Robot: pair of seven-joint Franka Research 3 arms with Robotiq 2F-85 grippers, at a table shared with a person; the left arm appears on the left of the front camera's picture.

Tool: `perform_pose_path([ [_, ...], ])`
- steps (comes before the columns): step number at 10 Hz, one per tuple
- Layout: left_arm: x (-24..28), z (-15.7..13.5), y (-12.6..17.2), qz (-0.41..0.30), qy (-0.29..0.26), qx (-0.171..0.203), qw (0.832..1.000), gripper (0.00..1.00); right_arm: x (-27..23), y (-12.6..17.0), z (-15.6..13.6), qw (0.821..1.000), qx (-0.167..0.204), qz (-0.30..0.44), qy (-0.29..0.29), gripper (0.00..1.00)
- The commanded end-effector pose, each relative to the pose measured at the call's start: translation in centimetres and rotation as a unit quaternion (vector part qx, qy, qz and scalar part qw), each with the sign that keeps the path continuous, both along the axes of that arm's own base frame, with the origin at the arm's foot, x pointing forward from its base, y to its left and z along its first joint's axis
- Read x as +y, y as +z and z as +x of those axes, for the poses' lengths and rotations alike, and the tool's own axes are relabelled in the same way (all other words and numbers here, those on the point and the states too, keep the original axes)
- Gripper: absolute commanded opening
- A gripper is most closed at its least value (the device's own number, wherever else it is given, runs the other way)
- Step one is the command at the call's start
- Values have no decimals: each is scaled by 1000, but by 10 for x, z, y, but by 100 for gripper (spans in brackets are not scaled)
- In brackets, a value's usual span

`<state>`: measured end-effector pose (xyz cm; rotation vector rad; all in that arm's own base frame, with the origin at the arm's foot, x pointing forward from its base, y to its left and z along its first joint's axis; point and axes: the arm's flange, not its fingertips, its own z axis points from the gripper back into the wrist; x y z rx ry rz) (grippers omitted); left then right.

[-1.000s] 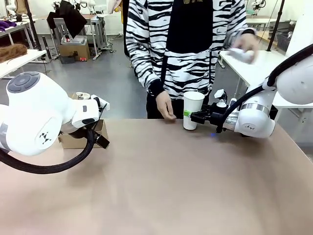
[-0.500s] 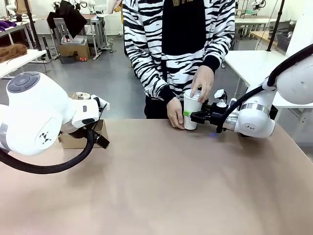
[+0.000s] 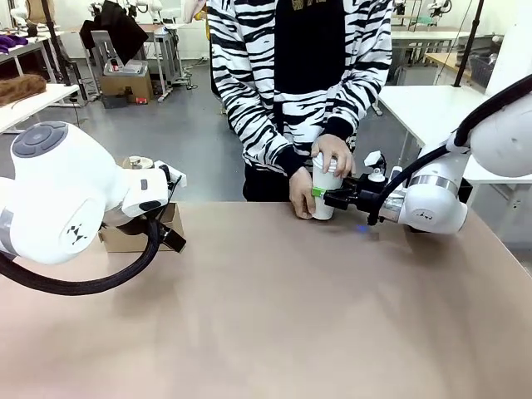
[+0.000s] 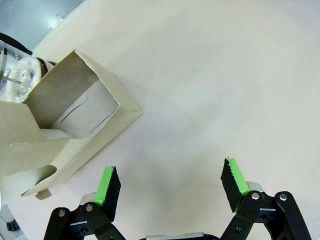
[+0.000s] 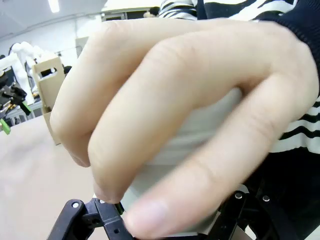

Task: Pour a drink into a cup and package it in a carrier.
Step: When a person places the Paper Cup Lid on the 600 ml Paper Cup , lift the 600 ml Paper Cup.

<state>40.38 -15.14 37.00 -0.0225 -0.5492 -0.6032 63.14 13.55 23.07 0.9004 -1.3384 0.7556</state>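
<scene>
A little right of centre in the front view, our right gripper (image 3: 326, 197) is closed on a white paper cup (image 3: 328, 183). A person's hand (image 3: 332, 154) covers its top and a second hand (image 3: 301, 193) holds its left side. Our left gripper (image 4: 170, 180) hangs wide open and empty over the table (image 4: 225, 75), near the cardboard carrier (image 4: 75, 125). A glass vessel (image 4: 15, 75) shows in the upper left corner.

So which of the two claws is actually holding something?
The right gripper: it is shut on the white paper cup the person's hands also grip. The left gripper hangs open over the table beside the cardboard carrier.
</scene>
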Motion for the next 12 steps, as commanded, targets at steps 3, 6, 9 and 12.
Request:
perform_pose_path([
  [3,0,0,0,-1,-1,0,1000,100,1,3,1,1000,3,4,-1,81],
  [6,0,0,0,-1,-1,0,1000,100,1,3,1,1000,3,4,-1,81],
  [9,0,0,0,-1,-1,0,1000,100,1,3,1,1000,3,4,-1,81],
  [12,0,0,0,-1,-1,0,1000,100,1,3,1,1000,3,4,-1,81],
])
